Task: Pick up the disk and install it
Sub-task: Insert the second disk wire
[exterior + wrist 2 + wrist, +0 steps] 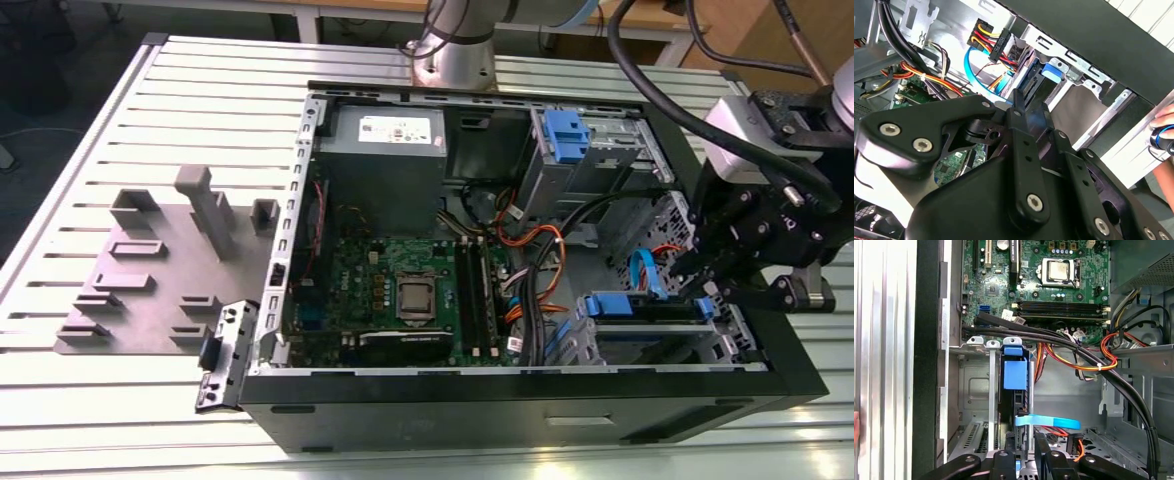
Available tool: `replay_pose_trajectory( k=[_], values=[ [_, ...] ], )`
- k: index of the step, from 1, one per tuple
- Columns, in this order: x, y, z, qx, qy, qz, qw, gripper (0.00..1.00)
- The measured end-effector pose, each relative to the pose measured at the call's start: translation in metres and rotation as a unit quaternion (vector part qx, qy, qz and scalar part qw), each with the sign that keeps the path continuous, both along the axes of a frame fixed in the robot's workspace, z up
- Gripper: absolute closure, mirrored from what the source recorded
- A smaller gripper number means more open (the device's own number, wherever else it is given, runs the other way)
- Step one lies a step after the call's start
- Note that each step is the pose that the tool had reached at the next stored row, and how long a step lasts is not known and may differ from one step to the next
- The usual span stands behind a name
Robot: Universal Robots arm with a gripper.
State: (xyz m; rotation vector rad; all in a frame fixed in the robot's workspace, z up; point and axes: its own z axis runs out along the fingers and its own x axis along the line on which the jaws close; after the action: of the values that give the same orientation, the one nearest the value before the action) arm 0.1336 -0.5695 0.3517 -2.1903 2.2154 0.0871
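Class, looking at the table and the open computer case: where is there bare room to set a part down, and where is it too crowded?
Free: the slatted table beyond the grey fixture plate, on the exterior view's left, and the strip in front of the case. Crowded: inside the case, where cables cross the motherboard, and by the drive bay under the gripper.

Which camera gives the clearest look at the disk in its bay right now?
The first wrist view: the disk stands edge-on in the drive bay, blue front facing the camera. The exterior view shows its blue edge beside the gripper. In the second wrist view the gripper's links cover most of it.
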Motion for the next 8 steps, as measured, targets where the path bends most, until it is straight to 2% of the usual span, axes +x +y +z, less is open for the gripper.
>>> replay_pose_trajectory(
  k=[4, 8],
  values=[
    [0.0, 0.0053, -0.0001, -0.0001, 0.0, 0.0, 1.0, 0.71],
    [0.0, 0.0145, -0.0003, 0.0002, 0.0, 0.0, 1.0, 0.71]
  ],
)
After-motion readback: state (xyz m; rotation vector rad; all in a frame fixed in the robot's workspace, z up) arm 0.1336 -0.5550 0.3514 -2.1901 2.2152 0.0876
